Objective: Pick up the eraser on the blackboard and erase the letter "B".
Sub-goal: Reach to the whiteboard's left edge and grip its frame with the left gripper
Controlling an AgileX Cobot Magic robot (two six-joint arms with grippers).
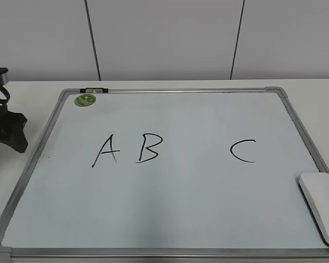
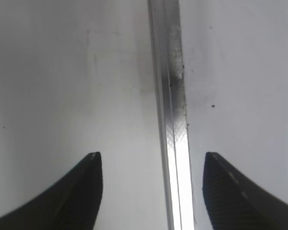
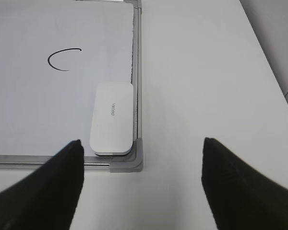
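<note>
Whiteboard surface fills most of the exterior view: the blackboard (image 1: 170, 219) is a smooth white panel lying flat on the white table (image 1: 318, 90), edged with a grey metal frame and grey plastic corners. Three black marker letters run across its middle: letter "A" (image 1: 106, 151), the letter "B" (image 1: 149, 148) just beside it and slightly slanted, and letter "C" (image 1: 243, 150) well apart to the right. A small round green magnet (image 1: 85, 99) sits near the top left corner. The eraser (image 1: 321, 204), a glossy white rounded block, lies at the board's lower right edge. The left gripper (image 1: 3, 131), black, hangs off the board's left side.

Left wrist view: the left gripper (image 2: 151, 184) has its dark tapered fingers spread apart over the brushed metal frame strip (image 2: 175, 143), holding nothing.

Right wrist view: the right gripper (image 3: 141, 179) has its black fingers wide apart, empty, above the table near the board's corner. The eraser (image 3: 112, 118) rests on the board against the frame; small grey print on its top is too small to read. The "C" (image 3: 63, 59) lies beyond it.
</note>
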